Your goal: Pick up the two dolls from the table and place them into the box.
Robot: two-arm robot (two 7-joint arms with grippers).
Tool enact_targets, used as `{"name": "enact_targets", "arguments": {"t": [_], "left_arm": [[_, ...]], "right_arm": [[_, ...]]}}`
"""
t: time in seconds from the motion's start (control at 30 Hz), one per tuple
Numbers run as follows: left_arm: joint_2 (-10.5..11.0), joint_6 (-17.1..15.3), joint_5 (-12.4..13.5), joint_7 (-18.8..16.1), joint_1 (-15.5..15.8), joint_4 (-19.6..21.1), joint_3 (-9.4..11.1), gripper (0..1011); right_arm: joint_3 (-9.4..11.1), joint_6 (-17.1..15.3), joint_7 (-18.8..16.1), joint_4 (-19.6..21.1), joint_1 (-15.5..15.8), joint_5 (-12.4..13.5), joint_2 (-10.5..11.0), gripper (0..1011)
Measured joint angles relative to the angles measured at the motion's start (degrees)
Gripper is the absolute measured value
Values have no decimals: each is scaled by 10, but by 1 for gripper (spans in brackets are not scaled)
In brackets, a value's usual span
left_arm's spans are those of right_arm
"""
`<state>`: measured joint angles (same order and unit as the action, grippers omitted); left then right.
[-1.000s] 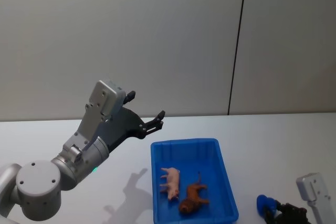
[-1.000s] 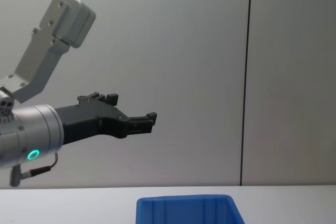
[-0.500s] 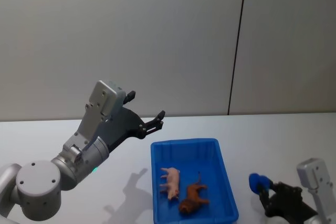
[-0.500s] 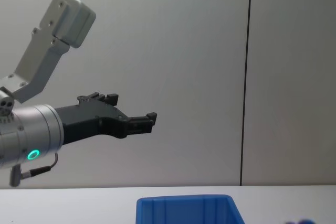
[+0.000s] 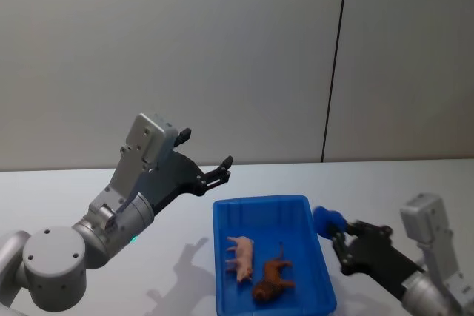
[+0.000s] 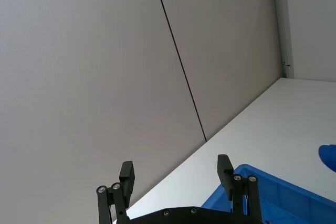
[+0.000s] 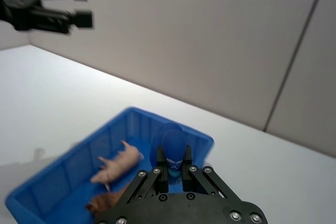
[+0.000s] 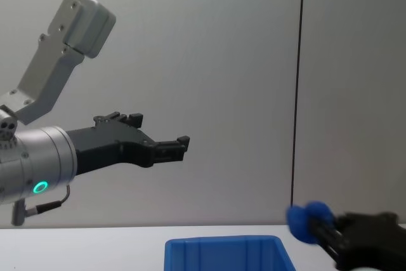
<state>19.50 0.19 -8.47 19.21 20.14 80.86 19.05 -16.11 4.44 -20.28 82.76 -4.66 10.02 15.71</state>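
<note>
The left gripper (image 5: pixel 204 159) is raised, arm bent at the elbow, fingers spread apart with nothing between them. The right gripper (image 5: pixel 335 232) reaches forward from the lower right, fingers clamped on a blue doll (image 5: pixel 326 220)

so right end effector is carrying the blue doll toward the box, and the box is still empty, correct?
Not quite. The right end effector is carrying the blue doll toward the box, but the box is not empty: the head view shows a pink pig doll and a brown animal doll already lying inside it.
</note>
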Motion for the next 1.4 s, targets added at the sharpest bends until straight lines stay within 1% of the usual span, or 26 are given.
{"name": "enact_targets", "arguments": {"t": [0.07,0.13,0.17,0.23,0.27,0.33,0.4,0.43,0.63,0.67,0.7,0.83,0.9,0.93,1.0,1.1,1.4], "left_arm": [[0,0,0,0,0,0,0,1001],[0,0,0,0,0,0,0,1001],[0,0,0,0,0,0,0,1001],[0,0,0,0,0,0,0,1001],[0,0,0,0,0,0,0,1001],[0,0,0,0,0,0,0,1001],[0,0,0,0,0,0,0,1001],[0,0,0,0,0,0,0,1001],[0,0,0,0,0,0,0,1001],[0,0,0,0,0,0,0,1001],[0,0,0,0,0,0,0,1001],[0,0,0,0,0,0,0,1001],[0,0,0,0,0,0,0,1001],[0,0,0,0,0,0,0,1001],[0,0,0,0,0,0,0,1001],[0,0,0,0,0,0,0,1001],[0,0,0,0,0,0,0,1001]], "right_arm": [[-4,6,-12,-2,-9,-3,-7,127],[-7,8,-19,-4,-15,-5,-12,161],[-9,11,-25,-7,-20,-8,-16,213],[-11,12,-31,-11,-25,-10,-19,248],[-14,12,-36,-16,-31,-12,-24,305],[-15,12,-40,-20,-36,-14,-27,351],[-18,10,-43,-26,-42,-17,-31,434],[-19,9,-44,-29,-44,-19,-33,449],[-21,-1,-44,-44,-53,-21,-39,652],[-21,-2,-43,-45,-54,-21,-39,652],[-21,-4,-41,-47,-55,-21,-40,708],[-19,-5,-35,-49,-55,-17,-39,832],[-18,-5,-33,-49,-54,-15,-39,868],[-18,-5,-30,-49,-52,-13,-38,917],[-17,-4,-27,-47,-51,-10,-37,980],[-16,-3,-24,-46,-49,-7,-36,1004],[-14,-1,-18,-43,-46,-1,-33,1003]]}}
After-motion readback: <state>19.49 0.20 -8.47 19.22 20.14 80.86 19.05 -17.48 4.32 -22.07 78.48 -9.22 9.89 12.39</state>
